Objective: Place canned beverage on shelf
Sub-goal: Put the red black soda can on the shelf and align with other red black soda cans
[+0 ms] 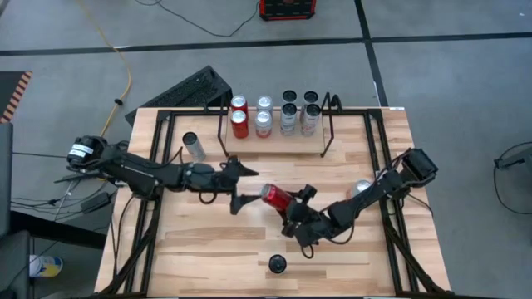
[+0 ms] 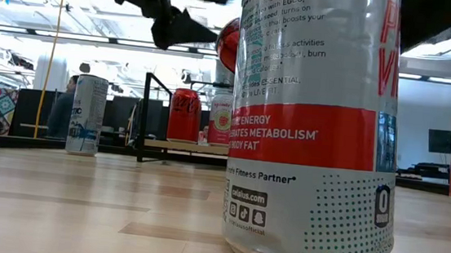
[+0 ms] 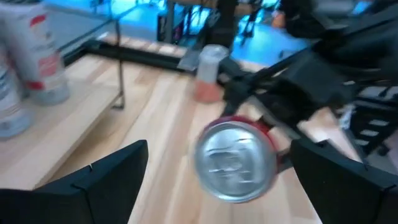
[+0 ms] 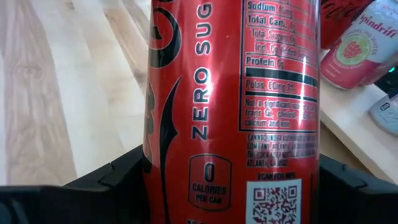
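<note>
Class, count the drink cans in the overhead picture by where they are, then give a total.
Shelf cans on the shelf: 8
Loose cans standing on the table: 3
Red can in the right tool: 1
Total: 12

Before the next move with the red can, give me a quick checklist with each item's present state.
1. Right gripper shut on the red can: ok, fingers on both sides in the right wrist view.
2. Can clear of the table: ok, it lies tilted, held up in the air.
3. Left gripper open: ok, wide, facing the can's top end.
4. Left fingers touching the can: no.
5. Free slot on the shelf: ok, eight cans fill its back.
</note>
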You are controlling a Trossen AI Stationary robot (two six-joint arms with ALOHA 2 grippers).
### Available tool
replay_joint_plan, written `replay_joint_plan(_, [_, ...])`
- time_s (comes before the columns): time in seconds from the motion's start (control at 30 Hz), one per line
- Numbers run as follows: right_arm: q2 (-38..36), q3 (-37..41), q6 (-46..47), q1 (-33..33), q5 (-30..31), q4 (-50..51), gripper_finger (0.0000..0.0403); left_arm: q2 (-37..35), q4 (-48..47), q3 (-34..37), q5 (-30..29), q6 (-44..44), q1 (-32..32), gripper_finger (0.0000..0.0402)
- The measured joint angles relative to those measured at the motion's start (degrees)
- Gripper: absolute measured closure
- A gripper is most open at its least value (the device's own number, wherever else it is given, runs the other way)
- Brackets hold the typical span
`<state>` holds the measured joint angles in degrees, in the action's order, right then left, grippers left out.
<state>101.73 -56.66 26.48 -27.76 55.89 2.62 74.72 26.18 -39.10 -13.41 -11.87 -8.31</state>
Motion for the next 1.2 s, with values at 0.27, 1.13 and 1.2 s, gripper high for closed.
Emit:
replay_joint_plan(0.27, [0.0, 0.0, -4.9, 1.0, 0.0, -0.9, 0.0074, 0.0, -4.8, -2.1, 12.4, -4.4, 4.8, 0.0024])
replay_joint_plan(1.13, [-0.1, -6.4, -23.5, 6.9, -7.5, -7.1, 0.0074, 0.0, -5.9, -2.1, 19.2, -2.1, 6.4, 0.0028])
replay_joint_plan(1.2, [-0.1, -6.4, -23.5, 6.9, -7.9, -7.3, 0.0074, 0.0, -5.9, -2.1, 19.2, -1.9, 6.4, 0.0039])
